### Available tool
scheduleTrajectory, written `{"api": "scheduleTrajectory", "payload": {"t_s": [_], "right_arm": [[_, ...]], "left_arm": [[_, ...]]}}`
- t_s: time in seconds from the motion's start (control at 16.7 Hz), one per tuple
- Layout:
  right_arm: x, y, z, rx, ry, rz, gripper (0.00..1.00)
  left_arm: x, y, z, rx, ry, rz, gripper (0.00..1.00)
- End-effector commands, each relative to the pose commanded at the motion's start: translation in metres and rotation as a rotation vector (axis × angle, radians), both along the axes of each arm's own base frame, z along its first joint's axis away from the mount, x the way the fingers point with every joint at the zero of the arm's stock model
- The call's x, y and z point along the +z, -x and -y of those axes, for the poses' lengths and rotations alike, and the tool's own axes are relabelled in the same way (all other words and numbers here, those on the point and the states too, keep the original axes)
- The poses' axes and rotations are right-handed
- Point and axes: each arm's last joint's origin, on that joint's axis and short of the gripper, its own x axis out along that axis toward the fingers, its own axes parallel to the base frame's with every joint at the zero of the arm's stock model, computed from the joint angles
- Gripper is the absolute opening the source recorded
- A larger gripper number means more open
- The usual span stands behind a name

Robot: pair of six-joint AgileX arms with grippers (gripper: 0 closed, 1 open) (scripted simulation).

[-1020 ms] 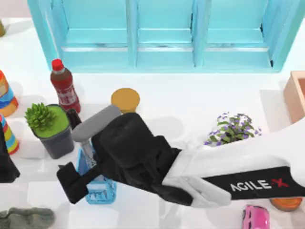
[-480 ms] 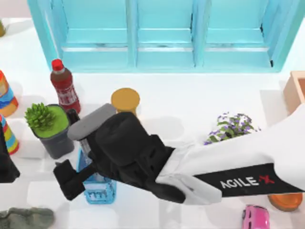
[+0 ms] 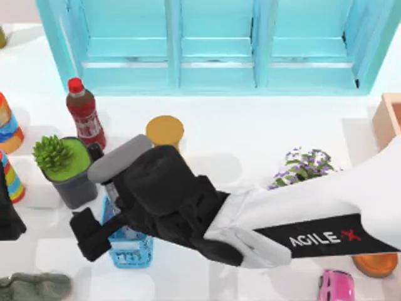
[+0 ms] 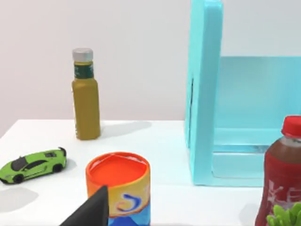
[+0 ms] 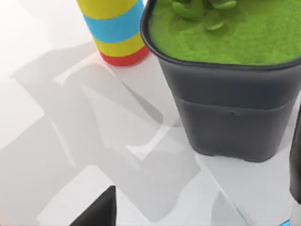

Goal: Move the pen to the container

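Your right arm reaches in from the right side of the tabletop point(image 3: 250, 135) and its black wrist hangs over the small blue mesh basket point(image 3: 130, 249), with the right claw point(image 3: 88, 233) at the basket's left edge. I cannot tell whether that claw is apart, together or clamped on anything. The pen point(image 3: 96, 154) stands tilted in the basket, its grey barrel running down into the mesh and its black cap leaning up and away toward the grey pot with the green plant point(image 3: 67, 170), which sits just beside the basket on the far-left side (the right wrist view shows the cap as a dark strip next to that pot). The container point(image 3: 390, 124) is well apart from the basket, at the right edge of the tabletop, and only its peach corner is in view. Beyond the basket, toward the turquoise cabinet point(image 3: 213, 47), stand a red bottle point(image 3: 84, 114) and an orange-topped jar point(image 3: 165, 131). Your left arm is parked left of the basket at the tabletop's edge, and I cannot tell the state of the left claw point(image 3: 6, 216) either.
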Motion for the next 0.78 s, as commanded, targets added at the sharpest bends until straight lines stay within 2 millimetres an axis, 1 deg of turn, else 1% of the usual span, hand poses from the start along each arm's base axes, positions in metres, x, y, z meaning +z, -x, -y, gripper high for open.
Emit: {"api": "scheduleTrajectory", "payload": {"t_s": [0.12, 0.18, 0.6, 0.66, 0.78], "right_arm": [[0.0000, 0.0000, 0.0000, 0.000, 0.000, 0.000, 0.02], [0.0000, 0.0000, 0.0000, 0.000, 0.000, 0.000, 0.00], [0.0000, 0.0000, 0.0000, 0.000, 0.000, 0.000, 0.00], [0.0026, 0.0008, -0.0014, 0.003, -0.009, 0.001, 0.00], [0.0034, -0.0010, 0.0038, 0.006, 0.002, -0.009, 0.00]], "left_arm": [[0.0000, 0.0000, 0.0000, 0.000, 0.000, 0.000, 1.00], [0.0000, 0.0000, 0.0000, 0.000, 0.000, 0.000, 1.00], [0.0000, 0.0000, 0.0000, 0.000, 0.000, 0.000, 1.00], [0.0000, 0.0000, 0.0000, 0.000, 0.000, 0.000, 1.00], [0.0000, 0.0000, 0.0000, 0.000, 0.000, 0.000, 1.00]]}}
